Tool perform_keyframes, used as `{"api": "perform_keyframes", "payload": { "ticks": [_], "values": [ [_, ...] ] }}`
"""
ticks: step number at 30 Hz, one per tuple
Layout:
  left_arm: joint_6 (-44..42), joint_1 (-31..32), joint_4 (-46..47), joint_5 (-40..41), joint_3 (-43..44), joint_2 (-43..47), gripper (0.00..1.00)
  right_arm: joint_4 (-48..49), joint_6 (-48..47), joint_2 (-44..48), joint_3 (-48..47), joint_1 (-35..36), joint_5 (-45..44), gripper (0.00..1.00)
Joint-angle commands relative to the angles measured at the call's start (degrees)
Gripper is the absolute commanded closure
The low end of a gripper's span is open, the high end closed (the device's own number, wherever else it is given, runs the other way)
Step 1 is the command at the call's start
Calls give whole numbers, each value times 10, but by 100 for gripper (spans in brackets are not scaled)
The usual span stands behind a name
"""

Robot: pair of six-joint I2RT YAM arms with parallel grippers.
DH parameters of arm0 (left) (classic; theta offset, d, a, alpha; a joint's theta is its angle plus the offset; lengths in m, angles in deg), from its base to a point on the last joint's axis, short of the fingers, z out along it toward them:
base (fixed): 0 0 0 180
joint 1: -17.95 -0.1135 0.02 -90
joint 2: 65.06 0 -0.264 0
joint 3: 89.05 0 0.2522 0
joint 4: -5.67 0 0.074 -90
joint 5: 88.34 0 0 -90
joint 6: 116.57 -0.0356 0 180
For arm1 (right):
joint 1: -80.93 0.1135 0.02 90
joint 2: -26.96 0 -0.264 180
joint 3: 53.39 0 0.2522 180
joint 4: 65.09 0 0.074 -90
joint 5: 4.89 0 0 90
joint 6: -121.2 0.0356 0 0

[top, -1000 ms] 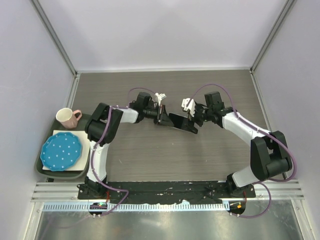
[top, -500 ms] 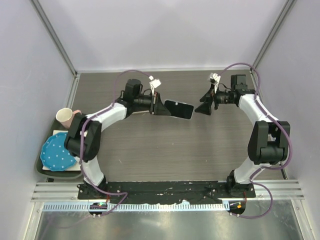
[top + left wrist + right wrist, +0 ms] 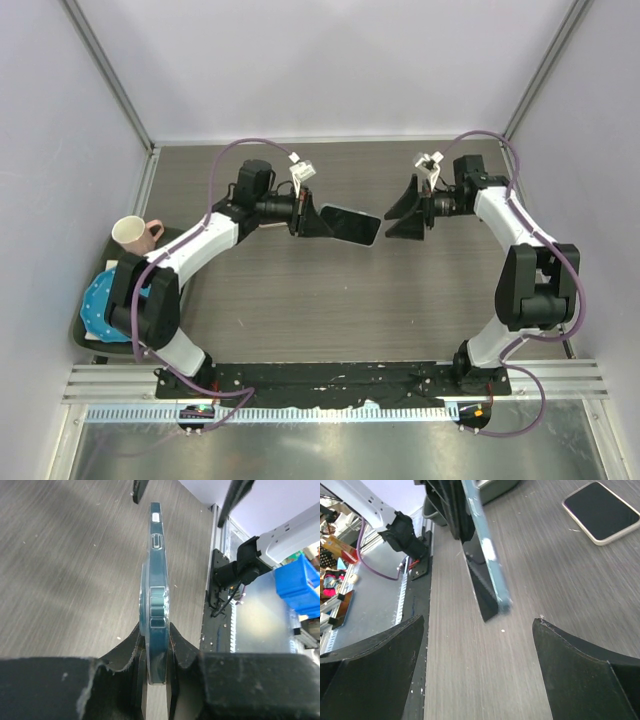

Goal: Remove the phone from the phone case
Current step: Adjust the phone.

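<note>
- Left gripper (image 3: 322,221): clamped on the phone case (image 3: 352,226). In the left wrist view, 2 black fingers (image 3: 131,642) press the case's 2 flat faces at its near end.
- Case is teal along the rim, and the wrist view sees it edge-on, with side buttons and a slot visible along the edge.
- Long axis runs straight out from the left gripper and crosses the table (image 3: 300,300) roughly left to right. The free end points at the right gripper (image 3: 395,213) and dips slightly toward the near edge.
- From above, 1 dark glossy face is turned partly up, so the case is rolled, neither flat nor fully on edge.
- Cannot tell from these views whether the phone fills the case.
- Case sits mid-table between the 2 arms and appears clear of the surface. Its lower corner is blurred in the right wrist view.
- Right gripper: jaws spread wide and holding nothing. It faces the case's free end with a gap between them and no contact.
- Right wrist view also shows a flat dark slab with a pale rim (image 3: 601,511), phone-like, lying on the table beyond the case. Only its pale edge shows in the top view, the rest hidden under the left arm.
- Left edge of the table: pink mug (image 3: 132,235), and a blue dotted plate (image 3: 98,312) on a dark tray (image 3: 80,335), part hidden by the left arm.
</note>
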Motion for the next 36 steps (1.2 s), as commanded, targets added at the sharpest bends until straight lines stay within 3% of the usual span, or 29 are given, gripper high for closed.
{"api": "perform_keyframes", "payload": {
  "ticks": [1, 4, 5, 9, 12, 20, 26, 29, 32, 33, 36],
  "values": [
    [55, -3, 89, -27, 2, 11, 100, -163, -166, -7, -50, 47, 12, 5],
    [83, -2, 127, -35, -6, 13, 100, -307, -338, -58, -90, 48, 31, 5],
    [90, -3, 136, -35, -12, 16, 100, -424, -419, -77, -121, 48, 37, 6],
    [130, -3, 200, -39, -27, 26, 100, -427, -435, -133, -118, 42, 52, 8],
    [164, -1, 239, -37, -40, 26, 100, -428, -426, -139, -125, 42, 60, 18],
    [130, 14, 210, -17, -41, 15, 100, -428, -425, -107, -121, 53, 62, 25],
    [116, 24, 202, -1, -42, 12, 100, -428, -415, -119, -140, 61, 61, 37],
    [112, 24, 198, 3, -41, 12, 100, -429, -410, -119, -146, 62, 61, 55],
    [90, 28, 171, 8, -33, 10, 100, -428, -407, -120, -147, 65, 60, 79],
    [87, 30, 167, 11, -32, 11, 100, -429, -404, -120, -149, 65, 59, 96],
    [77, 32, 155, 16, -29, 13, 100, -428, -395, -112, -150, 68, 47, 99]
  ]
}}
